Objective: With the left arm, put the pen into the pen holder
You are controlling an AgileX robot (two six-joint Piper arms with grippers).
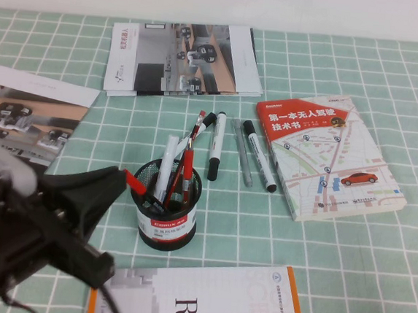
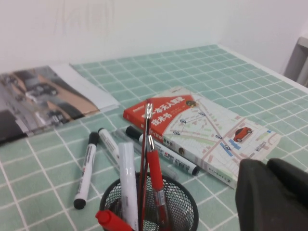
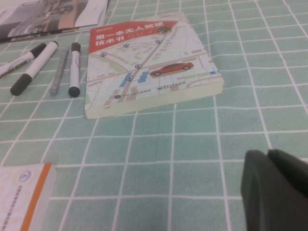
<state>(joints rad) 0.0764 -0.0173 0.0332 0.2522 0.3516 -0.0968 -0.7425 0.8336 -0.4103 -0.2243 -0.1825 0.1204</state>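
From above, your left gripper [image 1: 112,221] stands shut just beside the black wire-mesh pen holder [image 1: 163,215], the slim red pen [image 1: 142,189] leaning inside.

Left wrist: green checked cloth [image 2: 202,60].

Right wrist: the right gripper [image 3: 276,190], jaws unclear.

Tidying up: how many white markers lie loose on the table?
3 markers beyond the holder: two side by side, one beside the red book. Left tool by holder; right tool above cloth.
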